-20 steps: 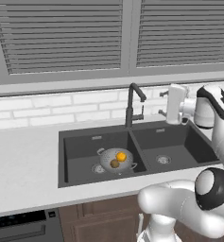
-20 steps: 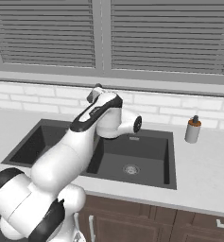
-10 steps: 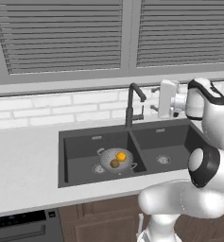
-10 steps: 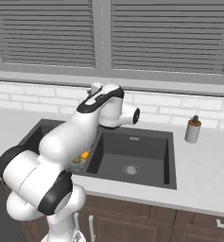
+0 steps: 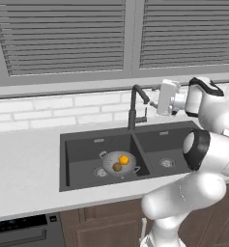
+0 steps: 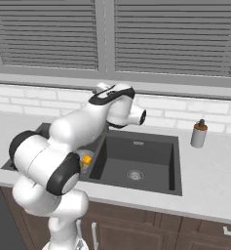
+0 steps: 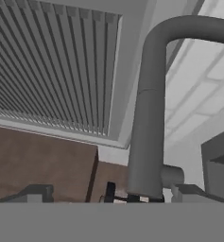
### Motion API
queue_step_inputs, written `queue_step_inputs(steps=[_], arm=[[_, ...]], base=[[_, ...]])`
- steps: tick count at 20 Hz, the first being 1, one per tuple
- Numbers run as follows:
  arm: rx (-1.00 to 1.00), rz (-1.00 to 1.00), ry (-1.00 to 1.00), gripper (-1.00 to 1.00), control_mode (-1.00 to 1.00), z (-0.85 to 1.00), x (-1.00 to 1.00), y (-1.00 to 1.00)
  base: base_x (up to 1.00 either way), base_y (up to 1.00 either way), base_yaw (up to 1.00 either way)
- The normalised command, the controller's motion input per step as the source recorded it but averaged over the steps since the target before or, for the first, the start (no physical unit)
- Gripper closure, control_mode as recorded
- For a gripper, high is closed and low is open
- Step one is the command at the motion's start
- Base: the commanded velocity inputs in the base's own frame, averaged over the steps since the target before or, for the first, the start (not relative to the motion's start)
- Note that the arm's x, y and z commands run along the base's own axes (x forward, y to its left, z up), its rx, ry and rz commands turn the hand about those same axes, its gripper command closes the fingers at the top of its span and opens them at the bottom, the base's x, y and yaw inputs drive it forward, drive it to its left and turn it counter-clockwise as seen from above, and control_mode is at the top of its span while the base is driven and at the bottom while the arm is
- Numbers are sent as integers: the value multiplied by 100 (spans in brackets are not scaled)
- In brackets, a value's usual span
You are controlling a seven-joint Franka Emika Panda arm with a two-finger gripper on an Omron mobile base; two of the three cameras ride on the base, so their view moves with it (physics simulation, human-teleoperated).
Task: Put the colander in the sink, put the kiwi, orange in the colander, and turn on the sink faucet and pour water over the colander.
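The dark grey sink (image 5: 82, 149) holds the silvery colander (image 5: 111, 160) in its left basin. Inside the colander lie the orange (image 5: 124, 159) and the brown kiwi (image 5: 117, 167). The orange (image 6: 86, 159) also peeks out beside my arm in the right base view. The tall dark sink faucet (image 5: 132, 112) rises behind the divider between the basins. My gripper (image 5: 154, 102) hovers just right of the faucet's bent spout, open and holding nothing. In the hand view the faucet stem (image 7: 149, 118) stands very close, between my open fingertips (image 7: 38, 193).
A pale soap bottle (image 6: 199, 134) stands on the counter right of the sink (image 6: 151, 146). A white brick backsplash and a shuttered window run behind the faucet. White counter (image 5: 24, 164) stretches left of the sink.
My hand has swung left and slightly up, closing in on the faucet. The jaws stayed open. The colander and fruit have not moved.
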Motion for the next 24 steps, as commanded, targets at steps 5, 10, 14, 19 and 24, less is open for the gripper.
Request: queue_step_inputs(steps=[5,10,14,19,24], arm=[[-1,5,-13,-100,-100,-6,35,11],[-7,3,-6,-100,-100,-32,26,15],[-4,3,-2,-100,-100,-24,25,8],[0,5,-5,-100,-100,0,42,17],[-4,3,-7,-100,-100,0,37,43]], base=[[0,0,0],[0,0,0],[0,0,0],[0,0,0],[0,0,0]])
